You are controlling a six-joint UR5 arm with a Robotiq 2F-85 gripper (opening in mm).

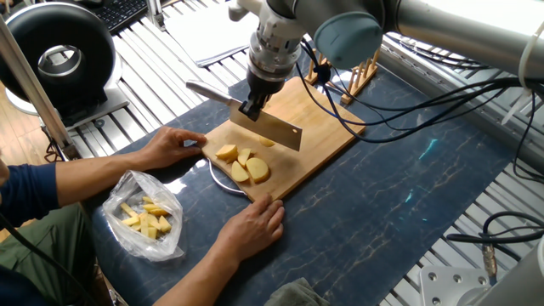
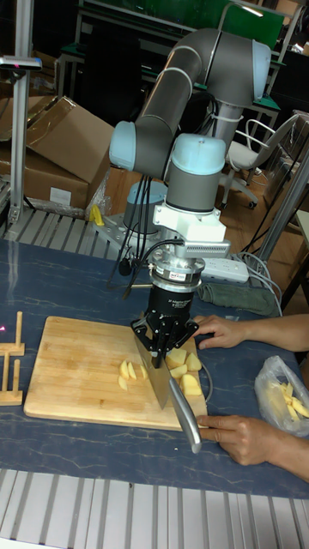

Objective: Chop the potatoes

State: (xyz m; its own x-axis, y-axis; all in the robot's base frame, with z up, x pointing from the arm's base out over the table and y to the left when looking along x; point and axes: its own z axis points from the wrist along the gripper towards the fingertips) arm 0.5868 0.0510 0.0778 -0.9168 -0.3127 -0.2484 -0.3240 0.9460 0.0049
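Here the gripper [image 1: 252, 108] [image 2: 163, 342] is clamped on a cleaver [image 1: 255, 125] [image 2: 167, 390], fingers pinched on the blade near where it meets the handle, blade edge down and hanging just above the wooden cutting board [image 1: 314, 119] [image 2: 69, 364]. The handle sticks out toward the person's side, in the tall fixed view it points at the camera. The potatoes [image 1: 242, 163] [image 2: 180, 364] lie on the board end nearest the person: a cluster of pale yellow chunks and slices touching each other, plus a few smaller slices [image 1: 267, 142] [image 2: 127, 371] just beside and partly under the blade. Cannot tell if the edge touches any piece. Two human hands brace the board: one hand [image 1: 174, 144] [image 2: 221, 330] on the far corner, the other hand [image 1: 252, 223] [image 2: 245, 437] on the near edge close to the knife handle. A clear plastic bag [image 1: 146, 214] [image 2: 283, 395] with yellow cut pieces inside sits on the dark blue mat [image 1: 408, 187] [image 2: 86, 455], apart from the board, by the person. A small wooden rack [image 1: 361, 72] [image 2: 10, 373] stands at the board's other end. Black round fan [image 1: 58, 55] in the corner of the fixed view.
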